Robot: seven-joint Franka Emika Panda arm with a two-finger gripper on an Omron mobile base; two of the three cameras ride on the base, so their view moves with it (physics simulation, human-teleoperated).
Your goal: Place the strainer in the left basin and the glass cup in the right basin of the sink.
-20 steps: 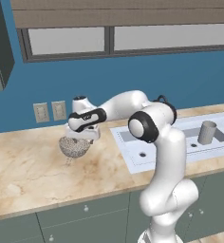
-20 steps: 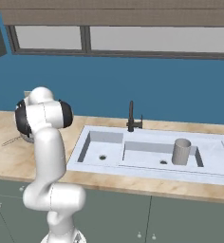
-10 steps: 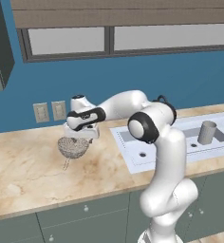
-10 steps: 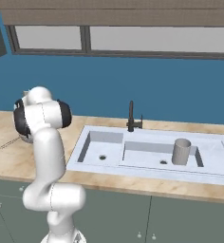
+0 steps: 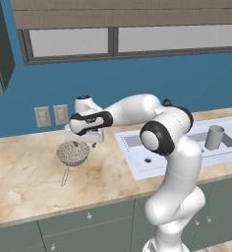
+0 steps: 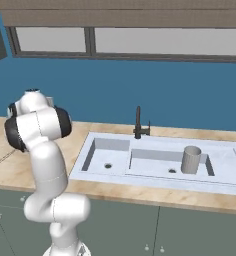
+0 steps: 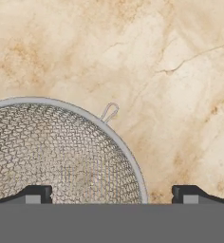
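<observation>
- Raised slightly since a second ago: gripper (image 7: pixel 112 193) a little higher over strainer (image 5: pixel 73 153), jaws fully spread, straddling its rim, gripping nothing
- Strainer resting on marble counter (image 5: pixel 24 172), left of sink (image 6: pixel 155 176); bare counter all around it
- Glass cup (image 6: pixel 191 160) upright in right basin (image 6: pixel 155 165)

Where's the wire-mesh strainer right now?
The grey wire-mesh strainer sits on the beige marble counter left of the white sink, directly under the open gripper, with one fingertip over its bowl.

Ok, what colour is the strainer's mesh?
Grey-silver: the round wire-mesh strainer with its pale metal rim shows best in the hand view.
</observation>
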